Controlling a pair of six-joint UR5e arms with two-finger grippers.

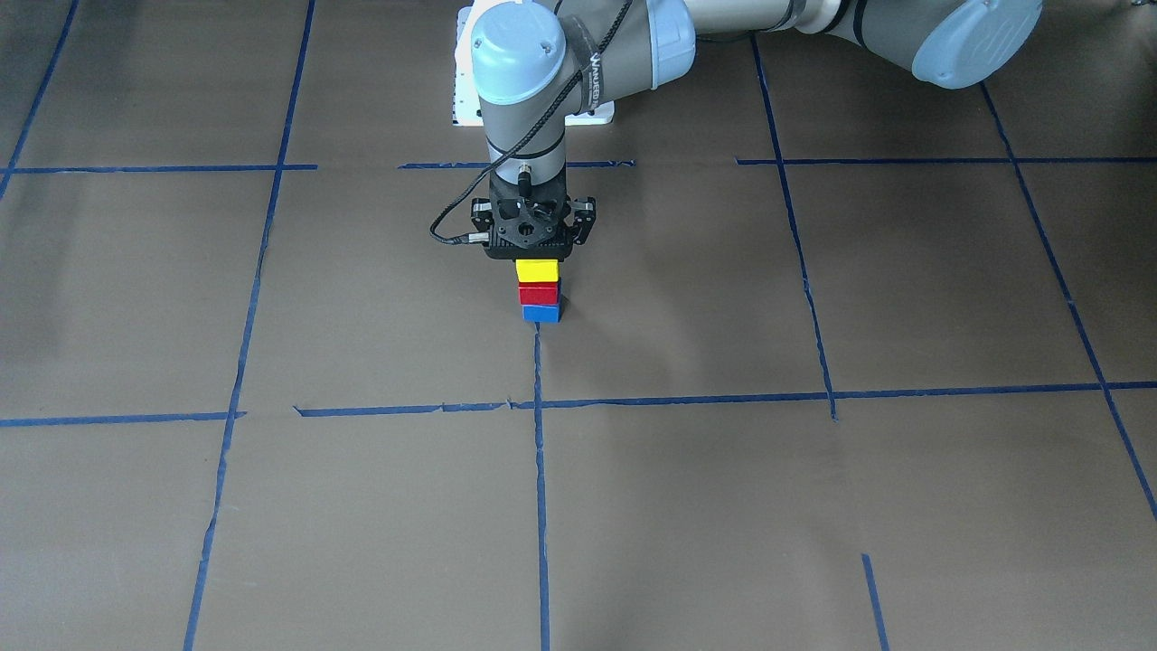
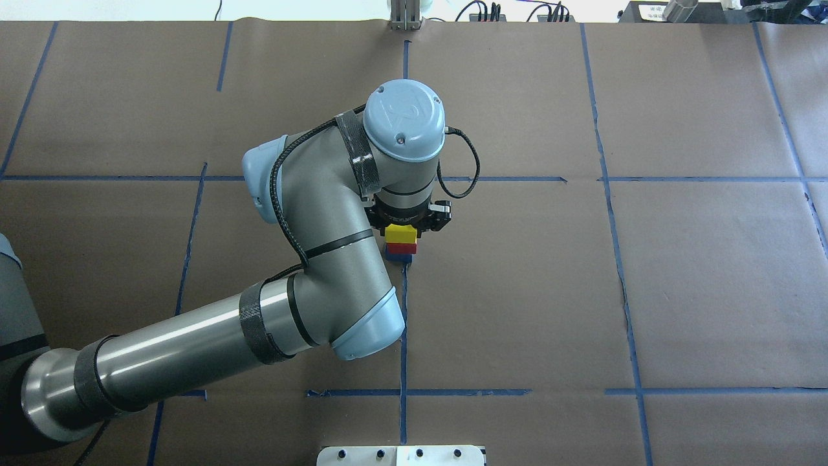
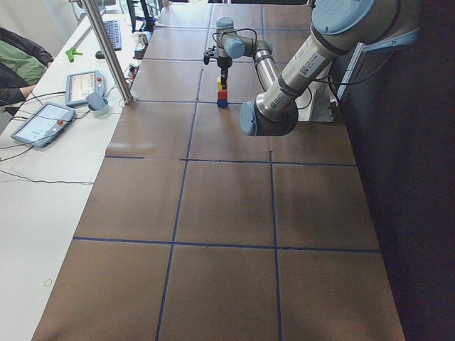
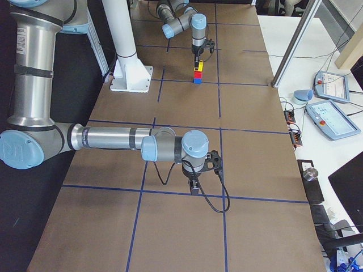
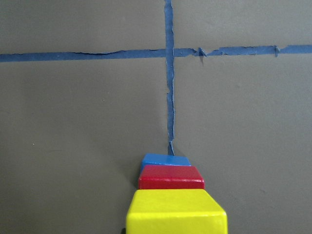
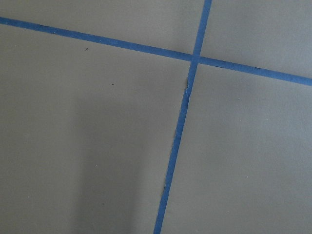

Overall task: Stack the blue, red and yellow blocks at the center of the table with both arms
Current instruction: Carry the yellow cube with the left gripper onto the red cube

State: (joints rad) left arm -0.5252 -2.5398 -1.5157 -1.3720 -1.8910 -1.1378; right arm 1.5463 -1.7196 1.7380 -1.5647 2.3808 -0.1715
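Note:
A yellow block sits on a red block, which sits on a blue block, in a straight stack at the table's centre by a tape crossing. My left gripper hangs straight down over the stack, and its jaws look closed on the yellow block's sides. The fingertips are mostly hidden in the front view. The left wrist view shows the yellow block close below, then the red and the blue. My right gripper hovers low over bare paper, far from the stack. I cannot tell whether it is open.
Brown paper with a blue tape grid covers the table. The white robot base plate is at the robot's edge. Teach pendants and cables lie on the white side table past the far edge. A metal post stands there.

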